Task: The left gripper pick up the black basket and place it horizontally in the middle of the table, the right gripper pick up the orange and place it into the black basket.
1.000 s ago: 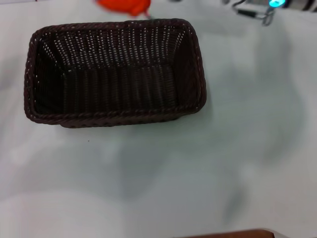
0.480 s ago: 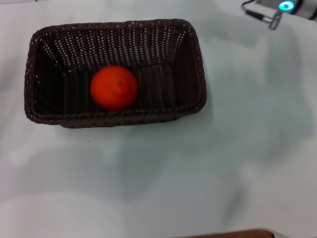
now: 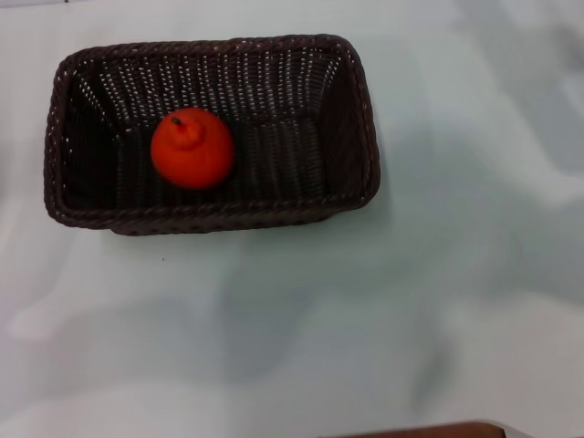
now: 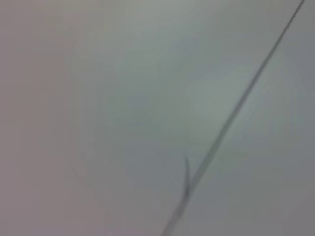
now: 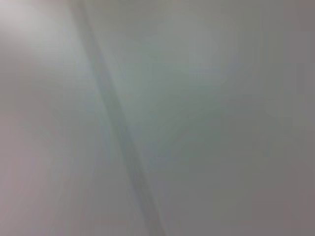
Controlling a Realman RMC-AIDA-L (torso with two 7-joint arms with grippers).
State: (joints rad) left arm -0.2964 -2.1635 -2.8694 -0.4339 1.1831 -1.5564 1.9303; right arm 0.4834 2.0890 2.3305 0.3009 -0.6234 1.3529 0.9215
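One broad white tabletop point(image 3: 438, 301) fills nearly everything I can see from the head camera, glossy and patched with soft grey shadows. At its near edge a thin brown strip point(image 3: 429, 429) shows; I cannot tell what it is.

On the tabletop, toward the far left of my view, sits the black basket point(image 3: 351, 128). Its long sides run left to right, it stands flat with the opening up, and the braided rim is unbroken all the way round.

Inside the basket lies the orange point(image 3: 192, 151). It rests on the woven floor in the left half, nearer the far wall than the near one, with its tapered end and short dark stem pointing up and toward the far-left side. Nothing is touching it.

Neither arm appears from the head camera. My left wrist camera gives me only pale surface crossed by a thin dark diagonal line point(image 4: 236, 110); the right wrist camera gives pale surface with a blurred grey band point(image 5: 118, 132). Neither gripper is in view, so I cannot tell how either set of jaws stands.
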